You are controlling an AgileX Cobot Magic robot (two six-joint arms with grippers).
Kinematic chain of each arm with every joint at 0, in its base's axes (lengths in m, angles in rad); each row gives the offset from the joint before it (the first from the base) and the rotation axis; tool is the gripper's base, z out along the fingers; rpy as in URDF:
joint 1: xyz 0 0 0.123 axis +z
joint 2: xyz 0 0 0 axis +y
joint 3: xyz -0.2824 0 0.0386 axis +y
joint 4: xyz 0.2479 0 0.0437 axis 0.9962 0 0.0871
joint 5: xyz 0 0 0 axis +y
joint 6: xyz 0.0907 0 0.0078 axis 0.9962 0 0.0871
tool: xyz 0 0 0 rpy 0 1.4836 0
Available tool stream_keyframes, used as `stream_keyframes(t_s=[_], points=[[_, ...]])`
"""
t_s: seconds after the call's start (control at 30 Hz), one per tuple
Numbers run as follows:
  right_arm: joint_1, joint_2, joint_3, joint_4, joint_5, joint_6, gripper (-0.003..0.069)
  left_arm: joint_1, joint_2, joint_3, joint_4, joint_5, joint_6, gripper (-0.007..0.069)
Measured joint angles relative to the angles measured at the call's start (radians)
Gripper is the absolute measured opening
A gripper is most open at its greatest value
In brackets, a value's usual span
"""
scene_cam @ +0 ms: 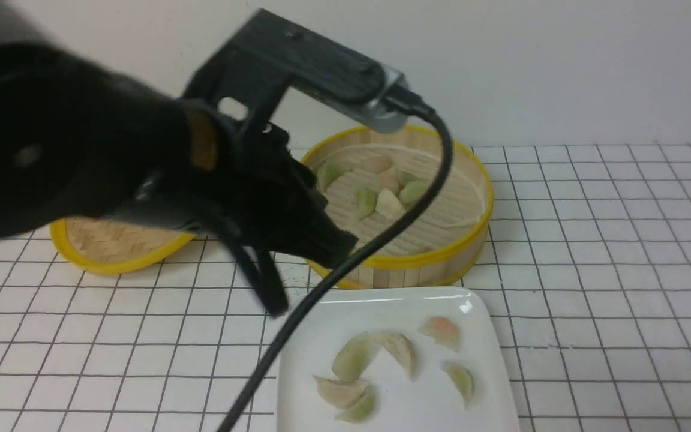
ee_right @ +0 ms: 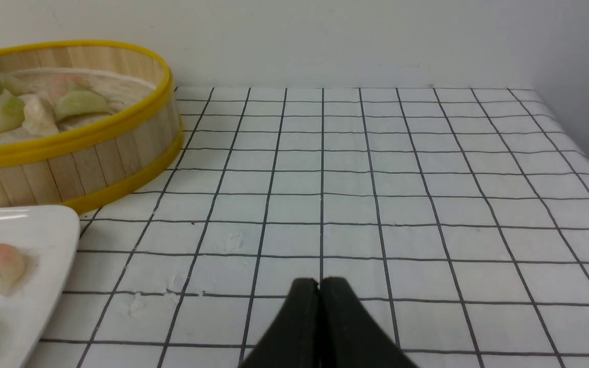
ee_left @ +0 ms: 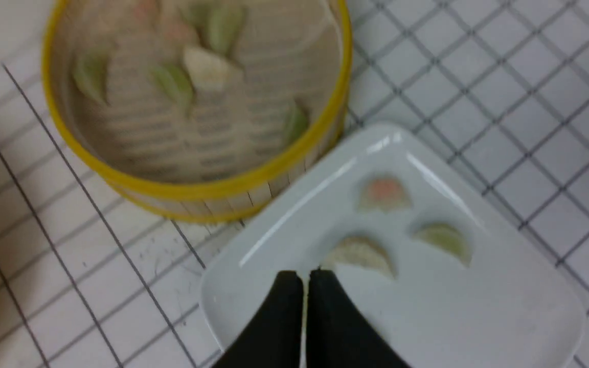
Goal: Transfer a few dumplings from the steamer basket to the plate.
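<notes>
The steamer basket (scene_cam: 429, 259) stands at the back centre with several dumplings (scene_cam: 388, 204) on its slatted floor. The white plate (scene_cam: 381, 309) lies just in front of it and holds several dumplings (scene_cam: 351, 358). My left gripper (scene_cam: 338, 255) hangs above the gap between basket and plate. In the left wrist view it (ee_left: 304, 276) is shut and empty over the plate (ee_left: 504, 317), beside a tan dumpling (ee_left: 363, 253). My right gripper (ee_right: 320, 282) is shut and empty over the cloth, to the right of the plate (ee_right: 44, 225) and the basket (ee_right: 95, 163).
The shallow woven lid (scene_cam: 111, 249) lies at the back left, partly behind my left arm. A black cable (scene_cam: 381, 240) hangs from the left wrist camera across the basket and the plate's left edge. A white checked cloth (scene_cam: 609, 270) covers the table. A wall stands close behind.
</notes>
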Motion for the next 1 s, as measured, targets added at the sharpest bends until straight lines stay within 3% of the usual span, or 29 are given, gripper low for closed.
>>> stream_keyframes(t_s=[0.1, 0.23, 0.5, 0.77, 0.87, 0.97, 1.0], points=[[0.000, 0.000, 0.000, 0.000, 0.000, 0.000, -0.0015, 0.000, -0.145, 0.166, 0.025, -0.190, -0.010, -0.0006], [0.000, 0.000, 0.000, 0.000, 0.000, 0.000, -0.0015, 0.000, -0.318, 0.302, 0.029, -0.290, -0.015, -0.0006], [0.000, 0.000, 0.000, 0.000, 0.000, 0.000, -0.0015, 0.000, -0.627, 0.418, 0.061, -0.293, 0.006, -0.0006], [0.000, 0.000, 0.000, 0.000, 0.000, 0.000, -0.0015, 0.007, -0.781, 0.500, 0.127, -0.223, -0.038, -0.0006], [0.000, 0.000, 0.000, 0.000, 0.000, 0.000, -0.0015, 0.073, -0.859, 0.581, 0.104, -0.223, -0.045, -0.0006], [0.000, 0.000, 0.000, 0.000, 0.000, 0.000, -0.0015, 0.265, -0.990, 0.736, 0.029, -0.241, -0.013, -0.0006], [0.000, 0.000, 0.000, 0.000, 0.000, 0.000, -0.0015, 0.277, -0.998, 0.747, 0.020, -0.243, -0.011, -0.0006]])
